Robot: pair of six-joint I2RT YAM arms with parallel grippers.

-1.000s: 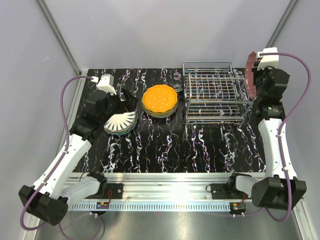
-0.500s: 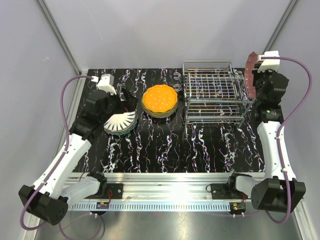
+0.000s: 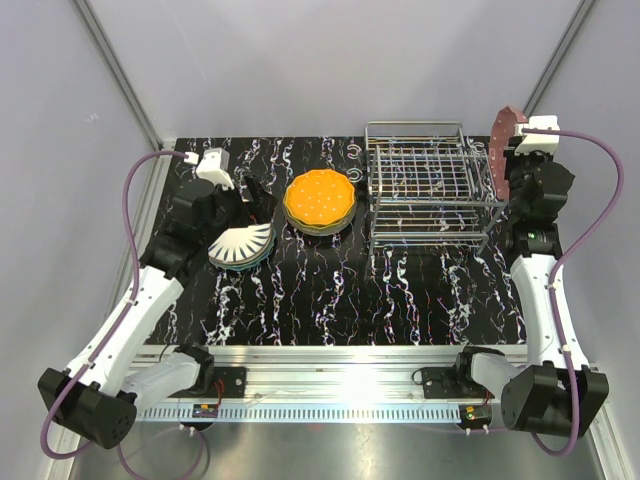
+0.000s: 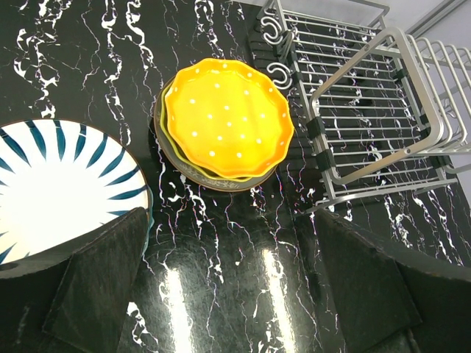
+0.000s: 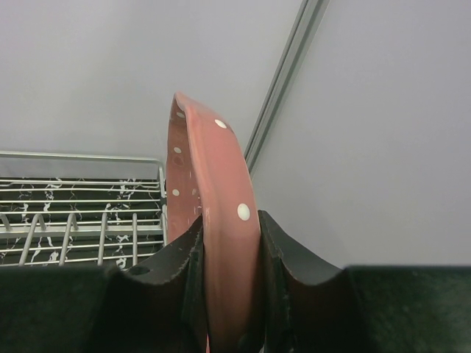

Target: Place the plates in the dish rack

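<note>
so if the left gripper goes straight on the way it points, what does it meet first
The left gripper would probably meet bare table just short of the orange plate; depth is unclear, so it might catch that plate's rim instead.

In the left wrist view the striped plate (image 4: 59,184), near the table's left edge, is cut off by the picture's left edge. Its near rim is hidden behind a finger (image 4: 103,287) of the left gripper (image 4: 228,220). Under the orange plate (image 4: 228,118) only rim slivers show, so the number of plates there cannot be told. The rack (image 4: 383,110) runs off the top and right edges. In the right wrist view the pink plate (image 5: 213,184) is edge-on, with its lower part hidden between the right gripper's (image 5: 229,220) fingers (image 5: 169,287).
</note>
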